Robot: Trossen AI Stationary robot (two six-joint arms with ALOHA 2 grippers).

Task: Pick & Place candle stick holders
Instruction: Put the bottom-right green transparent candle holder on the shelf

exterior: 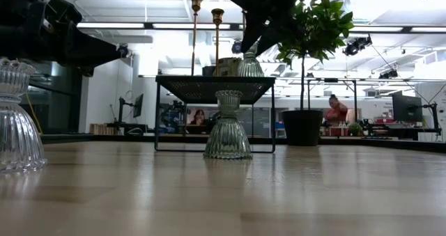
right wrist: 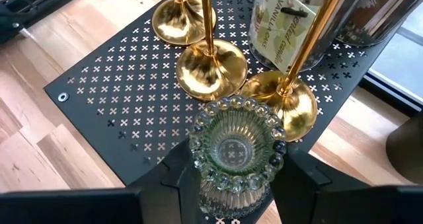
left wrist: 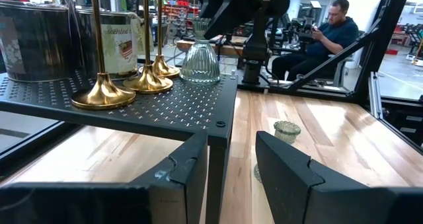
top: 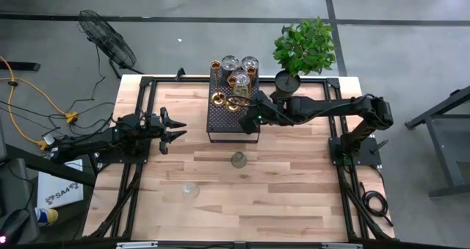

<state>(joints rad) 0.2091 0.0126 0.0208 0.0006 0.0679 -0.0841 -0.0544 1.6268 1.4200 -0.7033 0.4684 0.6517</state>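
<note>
Right wrist view: right gripper (right wrist: 232, 178) clamped on a ribbed glass holder (right wrist: 234, 151), its fingers on either side of the cup. The holder is at the perforated black box (right wrist: 119, 85), just beside the three brass holders (right wrist: 210, 69). Whether its foot rests on the box top or hangs just over it, cannot tell.

Step, as I judge it: placing this glass holder on the box. Next move calls for setting it down level on bare mesh, clear of the brass bases, then spreading the fingers and lifting straight up so the brass stems aren't knocked.

Left gripper (top: 173, 128) waits near the worktop's left edge, fingers apart, holding nothing.

Count, high view: three brass on the box; two or three silvery cups (top: 239, 64) at its back edge. On the worktop (top: 294, 197), two glass holders: one mid-table (top: 238, 159), one nearer the front edge (top: 190, 191). One plant (top: 303, 47) at the back right corner.
</note>
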